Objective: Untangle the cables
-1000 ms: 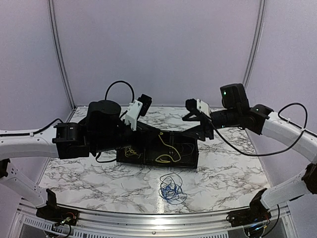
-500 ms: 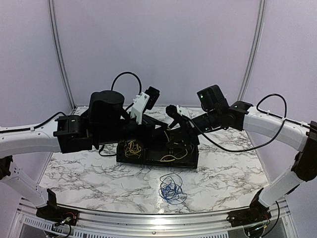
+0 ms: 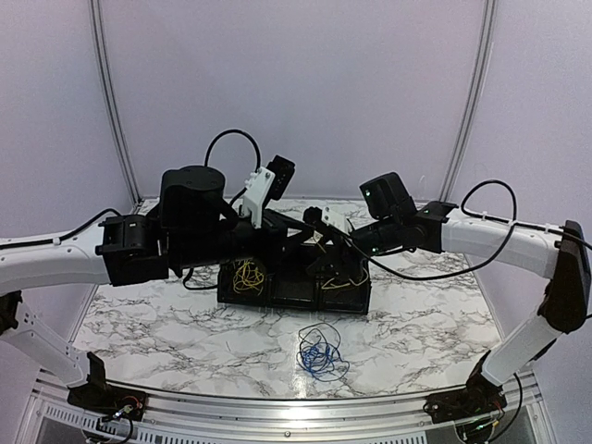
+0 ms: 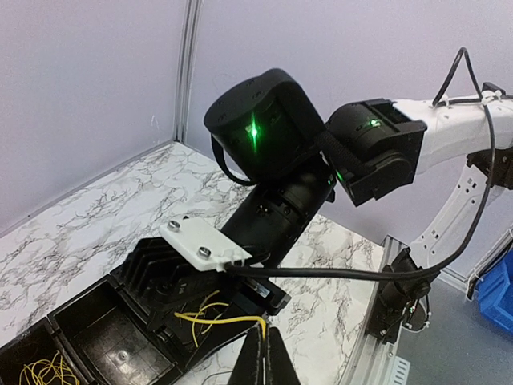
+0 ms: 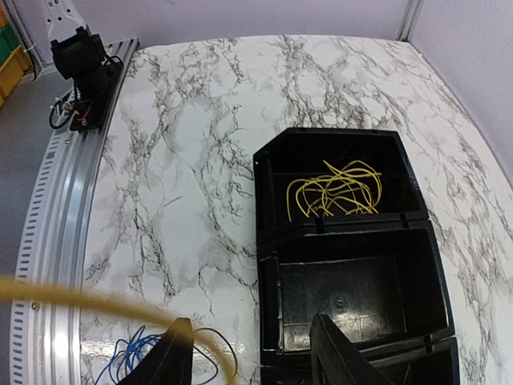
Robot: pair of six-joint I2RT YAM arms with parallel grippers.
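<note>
My left gripper [image 4: 263, 354] is shut on one end of a yellow cable [image 4: 220, 320] that runs back to a small yellow tangle in the right compartment of the black tray [image 4: 88, 321]. In the top view the left gripper [image 3: 310, 239] hangs over the tray [image 3: 277, 298]. My right gripper [image 3: 326, 252] sits close beside it. In the right wrist view the right gripper [image 5: 252, 361] is open and empty over the tray's near edge, with a blurred yellow cable [image 5: 80, 298] passing by its left finger. A blue cable tangle [image 3: 319, 351] lies on the table in front of the tray.
More yellow cables lie in the tray's left compartment [image 5: 335, 192], and its middle compartment [image 5: 353, 297] is bare. The marble table [image 5: 192, 160] ends at a metal rail [image 5: 56, 208] at the near edge. Purple walls enclose the back and sides.
The right arm has swung left and down over the tray, close to the left gripper. The left gripper has risen from the tray, and the yellow cable is drawn out.
</note>
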